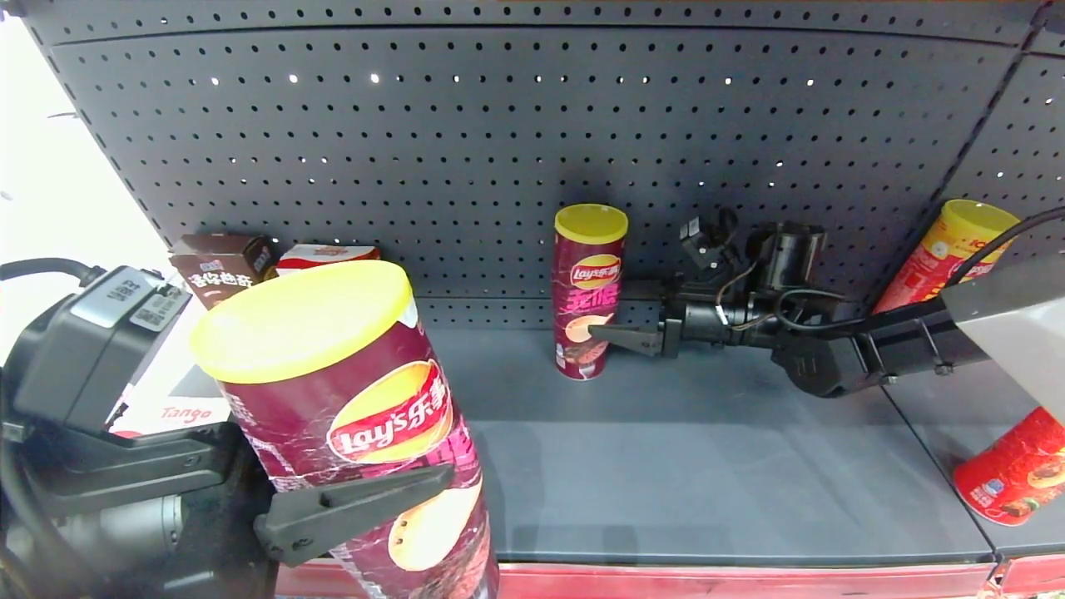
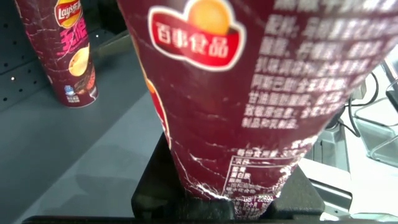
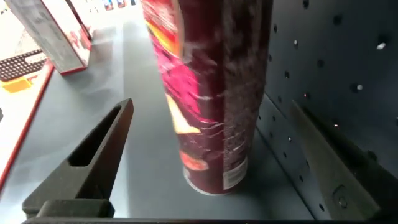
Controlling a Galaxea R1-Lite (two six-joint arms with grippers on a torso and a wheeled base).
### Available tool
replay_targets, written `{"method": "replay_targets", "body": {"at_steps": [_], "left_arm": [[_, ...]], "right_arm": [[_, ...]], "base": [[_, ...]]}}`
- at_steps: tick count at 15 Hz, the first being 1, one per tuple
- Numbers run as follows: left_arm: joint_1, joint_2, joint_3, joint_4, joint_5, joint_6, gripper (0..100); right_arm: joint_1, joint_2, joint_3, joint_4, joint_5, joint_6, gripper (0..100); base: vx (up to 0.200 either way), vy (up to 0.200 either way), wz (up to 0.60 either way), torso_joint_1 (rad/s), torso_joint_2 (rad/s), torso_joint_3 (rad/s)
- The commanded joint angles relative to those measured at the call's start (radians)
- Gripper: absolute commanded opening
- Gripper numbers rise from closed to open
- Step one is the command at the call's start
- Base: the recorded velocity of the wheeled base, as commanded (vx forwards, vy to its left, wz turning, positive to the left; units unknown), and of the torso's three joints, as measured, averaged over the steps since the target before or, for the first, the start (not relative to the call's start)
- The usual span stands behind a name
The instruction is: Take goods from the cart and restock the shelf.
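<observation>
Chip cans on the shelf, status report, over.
Left hand shut on held chip can, front of shelf. Right hand open around standing chip can. Red cans upright, right side.

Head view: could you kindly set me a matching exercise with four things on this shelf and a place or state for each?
1. near maroon can
2. far maroon can
3. brown carton
4. front red can

A. upright, front right
B. held in left gripper
C. upright between fingers of open right gripper
D. rear left of shelf

Pairs: 1-B, 2-C, 3-D, 4-A.
</observation>
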Motion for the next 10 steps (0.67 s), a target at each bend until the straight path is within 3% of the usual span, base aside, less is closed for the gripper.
{"method": "replay_targets", "body": {"at_steps": [1, 10], "left_arm": [[0.000, 0.003, 0.002, -0.003, 0.001, -0.015, 0], [0.002, -0.005, 0.031, -0.005, 0.006, -0.019, 0]], "right_arm": [[0.006, 0.063, -0.049, 0.000, 0.000, -0.001, 100], [0.025, 0.167, -0.175, 0.000, 0.004, 0.001, 100]], "base": [[0.000, 0.000, 0.00, 0.000, 0.00, 0.000], [0.000, 0.000, 0.00, 0.000, 0.00, 0.000]]}}
